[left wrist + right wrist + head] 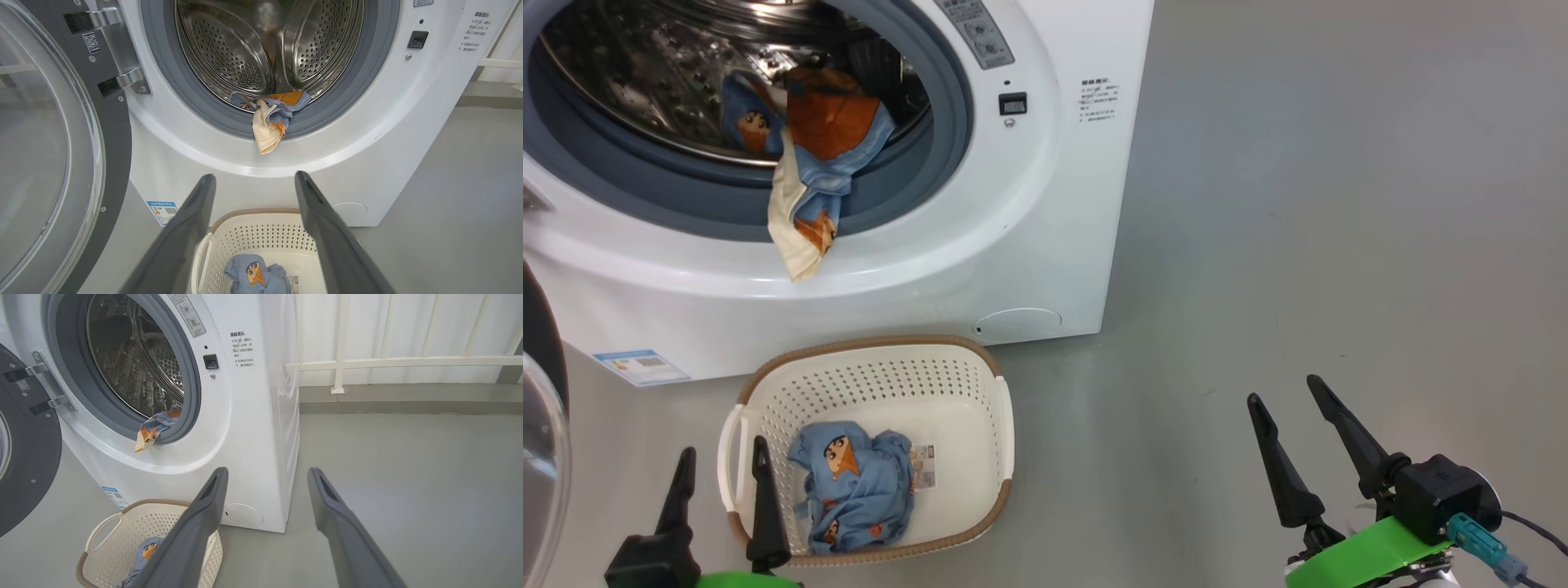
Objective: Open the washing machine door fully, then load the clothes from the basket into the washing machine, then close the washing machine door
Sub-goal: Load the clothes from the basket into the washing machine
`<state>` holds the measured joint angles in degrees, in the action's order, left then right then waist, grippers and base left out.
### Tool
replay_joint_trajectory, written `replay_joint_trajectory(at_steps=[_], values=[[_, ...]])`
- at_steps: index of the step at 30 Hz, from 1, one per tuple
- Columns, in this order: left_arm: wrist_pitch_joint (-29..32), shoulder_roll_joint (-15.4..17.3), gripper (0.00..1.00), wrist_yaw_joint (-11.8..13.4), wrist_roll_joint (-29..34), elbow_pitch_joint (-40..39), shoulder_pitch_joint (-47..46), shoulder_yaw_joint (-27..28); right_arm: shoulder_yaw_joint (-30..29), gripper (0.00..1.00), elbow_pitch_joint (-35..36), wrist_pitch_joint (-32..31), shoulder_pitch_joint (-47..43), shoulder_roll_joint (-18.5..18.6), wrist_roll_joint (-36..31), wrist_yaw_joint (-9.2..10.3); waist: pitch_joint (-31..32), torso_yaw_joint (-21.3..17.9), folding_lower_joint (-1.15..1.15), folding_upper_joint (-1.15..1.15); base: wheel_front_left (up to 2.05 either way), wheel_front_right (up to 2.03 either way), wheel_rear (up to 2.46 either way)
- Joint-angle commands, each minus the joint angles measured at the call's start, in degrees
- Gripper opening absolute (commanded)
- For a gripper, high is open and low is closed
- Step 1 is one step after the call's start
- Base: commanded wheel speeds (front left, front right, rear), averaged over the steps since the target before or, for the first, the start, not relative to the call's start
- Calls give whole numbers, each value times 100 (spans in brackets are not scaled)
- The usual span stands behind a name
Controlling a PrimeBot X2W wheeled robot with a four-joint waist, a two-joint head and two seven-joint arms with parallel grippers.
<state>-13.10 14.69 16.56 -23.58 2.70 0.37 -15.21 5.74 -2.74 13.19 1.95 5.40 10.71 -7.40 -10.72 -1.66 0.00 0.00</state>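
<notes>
I have my left gripper (724, 447) and right gripper (1282, 389) spread wide and empty, one blue garment (854, 490) in the basket (866, 341), the other garment (821, 163) draped over the gasket of the washing machine (1054, 245), its door (116, 155) open.

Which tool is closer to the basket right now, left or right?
Left. The left tool is at the left handle of the basket, overlapping its rim in the head view. The right tool is well off to the right of it, apart from it.
</notes>
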Motion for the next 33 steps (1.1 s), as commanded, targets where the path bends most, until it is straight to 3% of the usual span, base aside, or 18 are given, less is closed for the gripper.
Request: replay_joint_trajectory(at_steps=[1,7,20,33], values=[[7,92,100,35,-39,-72,-118,180,158,100,157,22,0,13,-13,-9,-14,3,0,0,0,0,0],[147,80,100,-65,-159,50,-304,142,194,100,197,25,54,11,2,-9,-180,-5,0,0,0,0,0],[882,220,100,-609,-469,972,-1889,61,333,100,236,100,515,33,81,-9,-1118,-211,0,0,0,0,0],[2160,966,100,-1012,-497,1543,-3955,118,594,100,9,177,1107,-89,295,-9,-1859,-653,0,0,0,0,0]])
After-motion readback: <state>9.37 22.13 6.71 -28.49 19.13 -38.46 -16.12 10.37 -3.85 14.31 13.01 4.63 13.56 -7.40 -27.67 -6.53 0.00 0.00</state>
